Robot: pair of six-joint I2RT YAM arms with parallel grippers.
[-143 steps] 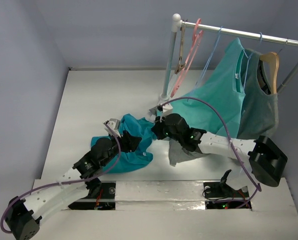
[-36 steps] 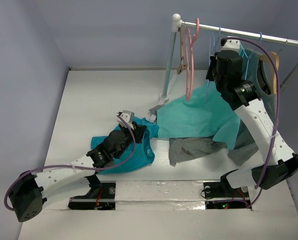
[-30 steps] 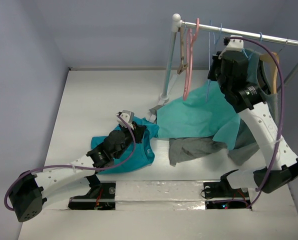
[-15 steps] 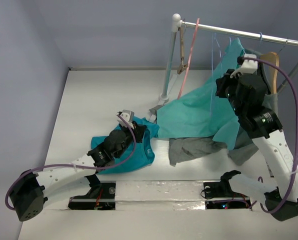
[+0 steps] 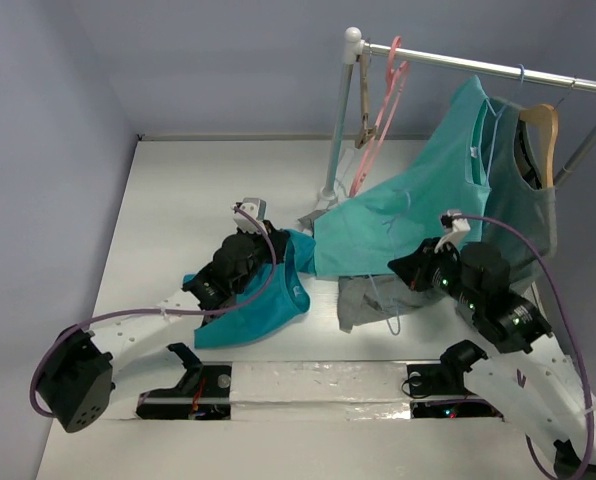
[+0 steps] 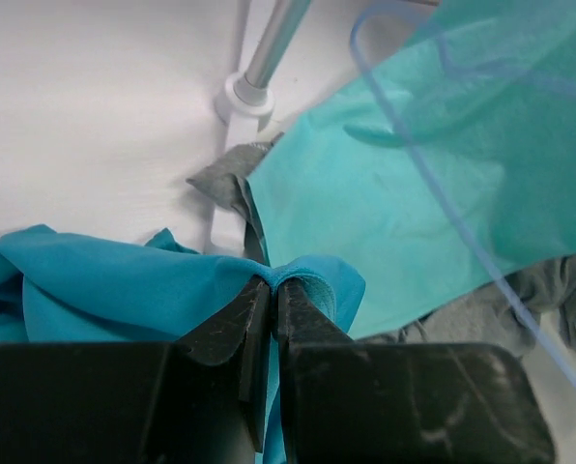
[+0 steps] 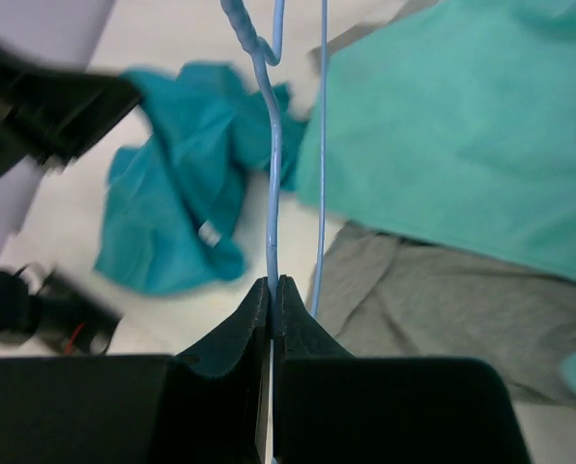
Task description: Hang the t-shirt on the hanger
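The deep blue t-shirt (image 5: 246, 312) lies crumpled on the white table, left of centre. My left gripper (image 5: 278, 262) is shut on a raised fold of the t-shirt (image 6: 124, 300); its jaws pinch the cloth between them (image 6: 272, 282). My right gripper (image 5: 398, 268) hangs well above the grey cloth to the right of the t-shirt. It is shut on the thin light-blue wire hanger (image 7: 273, 174), which sticks out ahead of the jaws (image 7: 272, 282) towards the t-shirt (image 7: 177, 208). The hanger's wire (image 6: 433, 186) also crosses the left wrist view.
A clothes rail (image 5: 478, 68) stands at the back right with a pink hanger (image 5: 378, 110) and a wooden hanger (image 5: 543, 125). A lighter teal shirt (image 5: 418, 210) drapes from it onto the table. A grey garment (image 5: 363, 300) lies in front, and the rail's foot (image 6: 244, 97) stands close behind.
My right arm has swung away from the rail, carrying the light-blue hanger. My left gripper has shifted slightly back with the t-shirt fold now in it.
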